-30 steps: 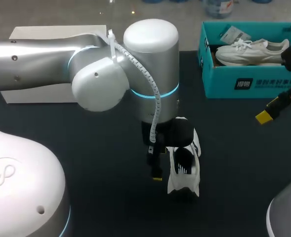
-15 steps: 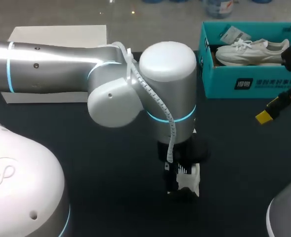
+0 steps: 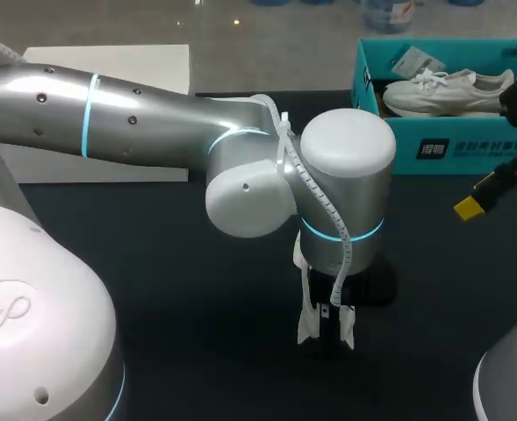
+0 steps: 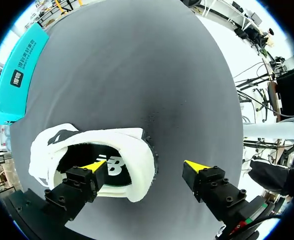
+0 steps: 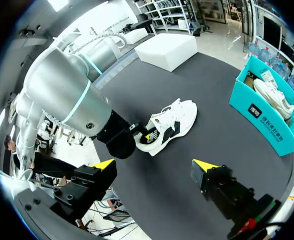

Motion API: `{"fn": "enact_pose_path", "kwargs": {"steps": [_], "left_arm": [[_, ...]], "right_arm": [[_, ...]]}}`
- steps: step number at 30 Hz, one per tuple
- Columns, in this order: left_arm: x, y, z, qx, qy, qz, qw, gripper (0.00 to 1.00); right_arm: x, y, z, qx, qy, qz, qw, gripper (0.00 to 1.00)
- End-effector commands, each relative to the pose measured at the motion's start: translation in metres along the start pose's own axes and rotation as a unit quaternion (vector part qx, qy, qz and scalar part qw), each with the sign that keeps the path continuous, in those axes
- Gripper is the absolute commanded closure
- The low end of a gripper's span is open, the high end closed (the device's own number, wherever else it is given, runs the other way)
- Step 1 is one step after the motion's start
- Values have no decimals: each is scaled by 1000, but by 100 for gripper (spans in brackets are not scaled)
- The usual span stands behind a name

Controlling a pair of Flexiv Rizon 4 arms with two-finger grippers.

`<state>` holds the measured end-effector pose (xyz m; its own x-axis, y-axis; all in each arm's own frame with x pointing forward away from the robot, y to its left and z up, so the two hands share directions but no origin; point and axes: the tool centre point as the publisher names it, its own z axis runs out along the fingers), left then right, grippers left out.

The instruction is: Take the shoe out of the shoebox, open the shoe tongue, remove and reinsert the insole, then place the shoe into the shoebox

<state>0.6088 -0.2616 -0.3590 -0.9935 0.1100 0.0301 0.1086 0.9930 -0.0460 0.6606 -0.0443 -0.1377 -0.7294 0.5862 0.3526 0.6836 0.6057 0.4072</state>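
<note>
Your left hand (image 4: 146,166) is spread wide and has hold of nothing. It hangs straight over the white shoe (image 4: 137,150), whose opening faces up toward the hand. One yellow fingertip (image 4: 94,165) sits inside the shoe's opening, just above the dark insole (image 4: 114,167). The other fingertip is outside, over bare bench (image 4: 151,75). The shoe's padded heel wall stands between the two fingers, but they do not pinch it.

From above, your left arm (image 3: 346,175) covers most of the shoe (image 3: 306,326). Only its white edges show beneath the wrist.

Your right hand (image 5: 154,165) is also wide open and empty. It hovers well apart from the shoe (image 5: 171,122), which stands on the bench ahead of it with the left hand's fingers at its heel end.

The teal shoebox (image 5: 266,120) is off to the side of the right hand's view, near the bench's far edge. It is open, with a second white shoe (image 3: 442,92) lying inside it. Seen from the left hand, the shoebox (image 4: 17,75) is well beyond the shoe, and the two do not touch. A white box (image 3: 109,61) sits on the bench, far ahead of the right hand.
</note>
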Motion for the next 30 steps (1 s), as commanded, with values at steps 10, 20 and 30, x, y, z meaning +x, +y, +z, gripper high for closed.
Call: {"fn": "enact_pose_path", "kwargs": {"steps": [10,20,30], "left_arm": [[0,-1,11,-16,3,-11,1000,32],[-2,6,12,-16,1,-15,1000,100],[2,13,2,-12,0,-18,1000,100]], "right_arm": [[-1,2,1,2,0,1,1000,0],[-1,2,1,2,0,1,1000,0],[-1,2,1,2,0,1,1000,0]]}}
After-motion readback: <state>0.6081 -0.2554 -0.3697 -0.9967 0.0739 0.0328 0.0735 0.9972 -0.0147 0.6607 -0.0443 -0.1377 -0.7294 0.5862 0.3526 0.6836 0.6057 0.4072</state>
